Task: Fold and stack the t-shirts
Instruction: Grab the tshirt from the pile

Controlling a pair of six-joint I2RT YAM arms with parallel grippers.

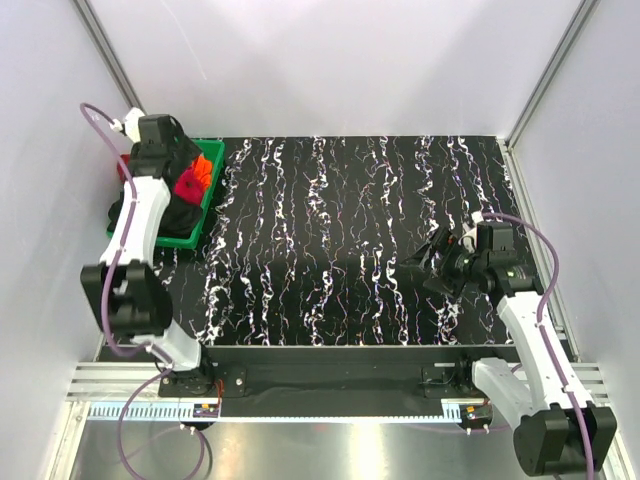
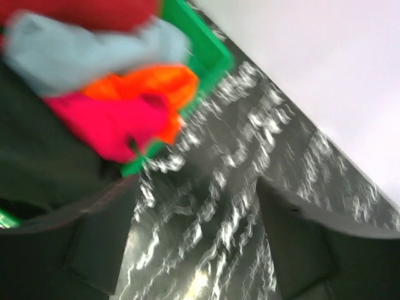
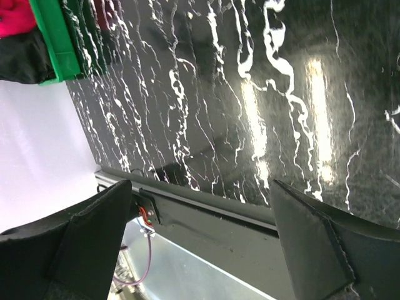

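So, every shirt is piled in the green plastic bin (image 1: 212, 175) at the far left corner of the glossy black counter with white marbled streaks (image 1: 350, 230). From the left wrist camera the pile goes like this: the red cloth t-shirt (image 2: 81, 9) is furthest back and the crumpled light blue cloth t-shirt (image 2: 81, 53) is just in front of it. The orange cloth t-shirt (image 2: 153, 87) sits against the bin's rim, with the magenta-pink cloth t-shirt (image 2: 106, 122) touching it. The soft black cloth t-shirt (image 2: 37, 156) is at the near end, and in the top view it spills over the bin's edge. The left pincer (image 2: 197, 181) hangs by the bin's back edge, fingers spread wide with only counter showing between them. That view is pretty blurry, so I can't tell whether its left finger touches the black cloth. The right pincer (image 3: 200, 184) is well apart from the bin, over the right side of the counter and pointing left. It's spread wide too and holding nothing, just bare counter between its fingers.
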